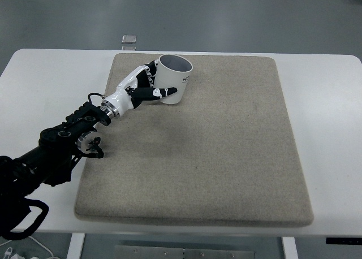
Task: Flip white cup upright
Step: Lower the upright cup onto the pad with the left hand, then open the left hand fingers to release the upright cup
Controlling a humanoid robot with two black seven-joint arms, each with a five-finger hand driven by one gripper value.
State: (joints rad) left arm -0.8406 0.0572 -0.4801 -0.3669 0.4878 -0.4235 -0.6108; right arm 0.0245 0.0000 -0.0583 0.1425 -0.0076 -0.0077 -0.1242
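Beige mat (pixel 226 157): left hand (pixel 144 86) grasping white cup (pixel 174 78); dark print on cup starts with "HO".

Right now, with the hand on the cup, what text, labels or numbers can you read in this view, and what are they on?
White cup, held by the left hand: small dark print near the rim, on the side facing right; it starts with "HO", the rest curves out of view.
Small grey object on the floor beyond the table: no readable marking.
Beige mat: no text.
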